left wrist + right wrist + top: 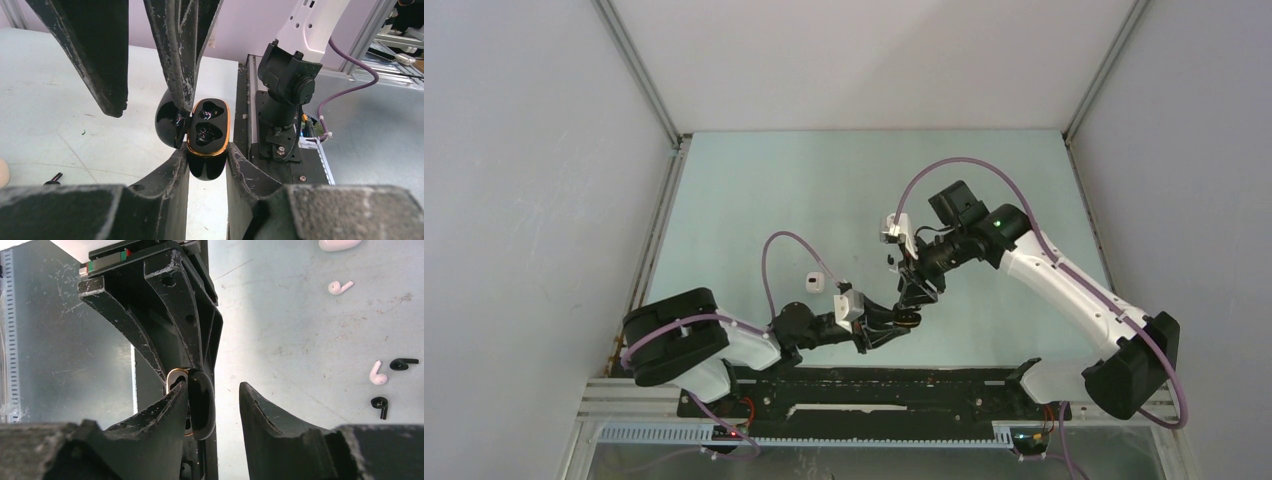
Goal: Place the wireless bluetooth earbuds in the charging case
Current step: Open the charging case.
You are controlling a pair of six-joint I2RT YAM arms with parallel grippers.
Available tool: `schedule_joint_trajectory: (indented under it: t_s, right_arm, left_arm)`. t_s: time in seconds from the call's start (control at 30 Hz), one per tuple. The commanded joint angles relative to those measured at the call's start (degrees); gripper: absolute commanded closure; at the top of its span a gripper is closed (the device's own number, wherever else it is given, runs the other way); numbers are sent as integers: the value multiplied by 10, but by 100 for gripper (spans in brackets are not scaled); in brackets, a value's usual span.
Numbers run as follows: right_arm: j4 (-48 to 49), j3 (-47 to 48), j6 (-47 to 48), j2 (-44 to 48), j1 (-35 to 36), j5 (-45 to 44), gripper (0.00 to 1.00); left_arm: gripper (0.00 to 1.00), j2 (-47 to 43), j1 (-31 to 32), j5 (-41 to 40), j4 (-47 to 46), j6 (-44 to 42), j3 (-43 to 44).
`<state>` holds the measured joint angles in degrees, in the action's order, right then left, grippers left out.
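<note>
Your left fingers [167,177] are clamped on the charging case [207,127], one against each side of its glossy black lower body. They hold it over the near edge of the desk [45,115], just beside the black base rail [242,100]. The gold-rimmed face of the case is turned up toward your left wrist camera, and its two dark wells are in plain sight with small glints inside them. The lid [167,122] is swung open to one side of the body, joined along the hinge.

Your right fingers [165,412] are spread apart and come in from the opposite side. One tip is down in the gap between the lid and the body. The other stands clear beyond the lid, with open space between it and the shell. So the lid sits between your right fingers but is not pinched.

You can see the wireless bluetooth earbuds from the right wrist camera, lying loose on the desk well apart from the case. One white earbud [340,287] lies near a white case [340,244]. A second white earbud [377,374] lies just beside a black earbud [404,363]. Another black earbud [380,405] lies near that pair.
</note>
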<state>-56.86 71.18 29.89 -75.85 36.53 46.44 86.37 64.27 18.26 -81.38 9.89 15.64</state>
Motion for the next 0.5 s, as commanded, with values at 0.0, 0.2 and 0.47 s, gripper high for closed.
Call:
schedule_joint_trajectory:
  t_s: [0.0, 0.2, 0.47]
  right_arm:
    - [2, 28, -11, 0, -5, 18, 55]
    - [-4, 38, -14, 20, -47, 67, 55]
    - [3, 40, 4, 57, -208, 180, 53]
  left_arm:
    - [100, -1, 4, 3, -40, -19, -7]
    - [100, 4, 4, -2, -46, 2, -4]
    - [100, -124, 5, -31, 111, 11, 5]
